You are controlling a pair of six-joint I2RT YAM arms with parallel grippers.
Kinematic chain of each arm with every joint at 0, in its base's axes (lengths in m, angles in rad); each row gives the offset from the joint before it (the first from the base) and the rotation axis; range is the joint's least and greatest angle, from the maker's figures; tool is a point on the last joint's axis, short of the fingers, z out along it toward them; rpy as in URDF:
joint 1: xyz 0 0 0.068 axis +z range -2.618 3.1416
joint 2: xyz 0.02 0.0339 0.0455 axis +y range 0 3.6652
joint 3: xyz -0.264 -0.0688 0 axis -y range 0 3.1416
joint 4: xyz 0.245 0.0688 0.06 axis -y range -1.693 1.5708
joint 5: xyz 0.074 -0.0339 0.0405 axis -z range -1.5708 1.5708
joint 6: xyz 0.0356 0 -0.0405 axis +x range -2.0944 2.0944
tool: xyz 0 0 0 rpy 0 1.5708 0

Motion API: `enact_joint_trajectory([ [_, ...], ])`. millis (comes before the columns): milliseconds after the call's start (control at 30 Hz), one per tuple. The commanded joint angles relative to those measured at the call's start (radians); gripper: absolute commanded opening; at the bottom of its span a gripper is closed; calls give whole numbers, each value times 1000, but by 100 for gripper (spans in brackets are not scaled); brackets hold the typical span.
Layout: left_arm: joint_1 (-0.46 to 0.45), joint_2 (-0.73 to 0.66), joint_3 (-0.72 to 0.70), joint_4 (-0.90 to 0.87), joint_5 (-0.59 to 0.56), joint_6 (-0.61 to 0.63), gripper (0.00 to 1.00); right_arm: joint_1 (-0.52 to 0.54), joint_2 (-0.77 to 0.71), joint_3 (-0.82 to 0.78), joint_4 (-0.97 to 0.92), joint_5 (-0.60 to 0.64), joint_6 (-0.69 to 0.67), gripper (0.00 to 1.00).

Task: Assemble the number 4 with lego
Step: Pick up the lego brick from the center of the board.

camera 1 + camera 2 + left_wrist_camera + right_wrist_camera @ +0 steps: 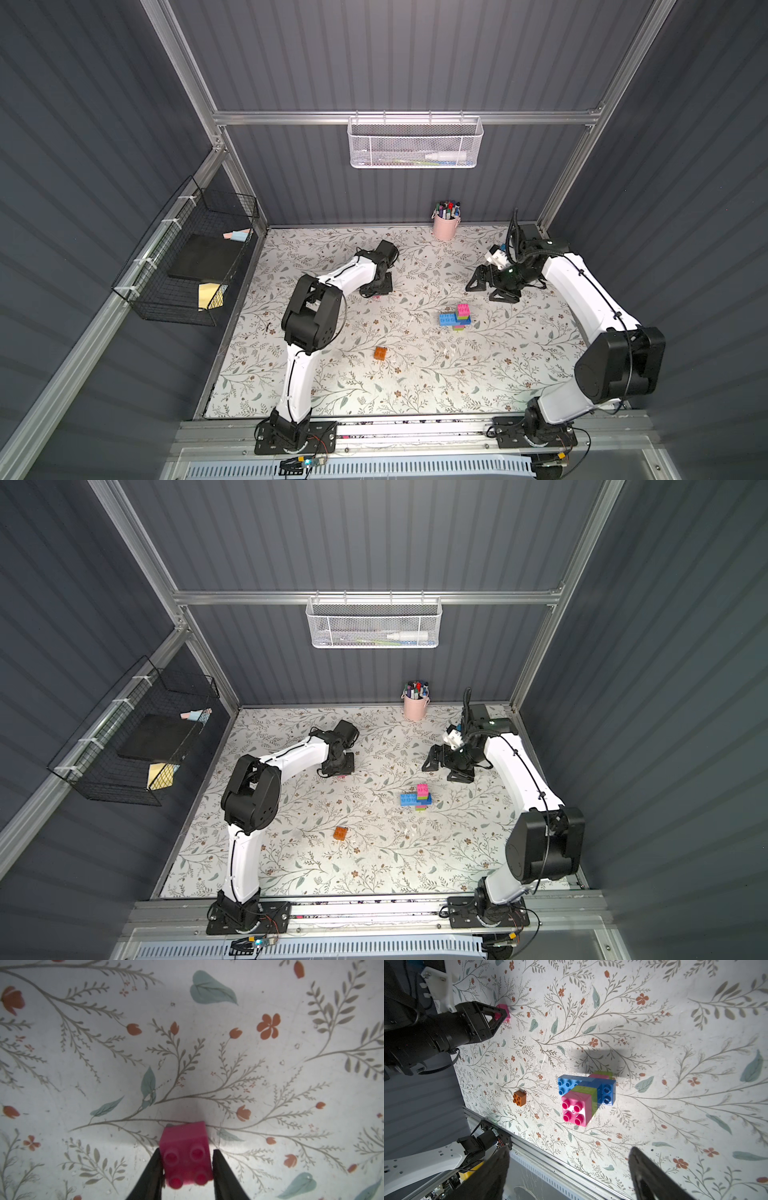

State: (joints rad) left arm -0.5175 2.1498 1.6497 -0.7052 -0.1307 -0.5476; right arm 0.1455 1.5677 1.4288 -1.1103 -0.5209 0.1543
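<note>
A loose pink lego brick [185,1157] lies studs-up on the floral table, slightly tilted. My left gripper [186,1150] has closed on it, one finger against each side. From above the brick [376,296] only peeks out under that gripper [377,291]. The joined cluster of blue, lime green and pink bricks [456,318] [586,1093] sits mid-table to the right. An orange brick [380,353] [519,1098] lies alone nearer the front. My right gripper [490,289] [570,1150] hovers open and empty, behind the cluster and to its right.
A pink pen cup [445,226] stands at the table's back edge. A white mesh basket [415,143] hangs on the back wall and a black wire basket [187,257] on the left wall. A metal rail [415,428] carrying both arm bases runs along the front.
</note>
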Motion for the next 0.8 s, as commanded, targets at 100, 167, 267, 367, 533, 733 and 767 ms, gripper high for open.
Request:
enact_joint_trajectory([
  [100, -5, 4, 12, -25, 5, -17, 28, -7, -21, -16, -8, -20, -24, 90],
  [167, -5, 0, 10, -25, 3, -17, 26, -7, -21, -17, -7, -22, -22, 90],
  [267, -6, -8, 10, -14, 0, -17, 22, -7, -21, -21, -6, -26, -22, 90],
  [367, -8, -27, 2, -10, 12, -27, 20, -7, -24, -35, -1, -30, -22, 90],
  [533, -39, -104, -31, -25, 26, -38, 19, -7, -37, -85, 32, -18, -19, 90],
  [733, -90, -202, -78, -47, 55, -83, 18, -6, -47, -124, 60, -11, -9, 89],
  [767, -101, -218, -90, -47, 60, -96, 17, -6, -55, -129, 63, -8, -5, 89],
])
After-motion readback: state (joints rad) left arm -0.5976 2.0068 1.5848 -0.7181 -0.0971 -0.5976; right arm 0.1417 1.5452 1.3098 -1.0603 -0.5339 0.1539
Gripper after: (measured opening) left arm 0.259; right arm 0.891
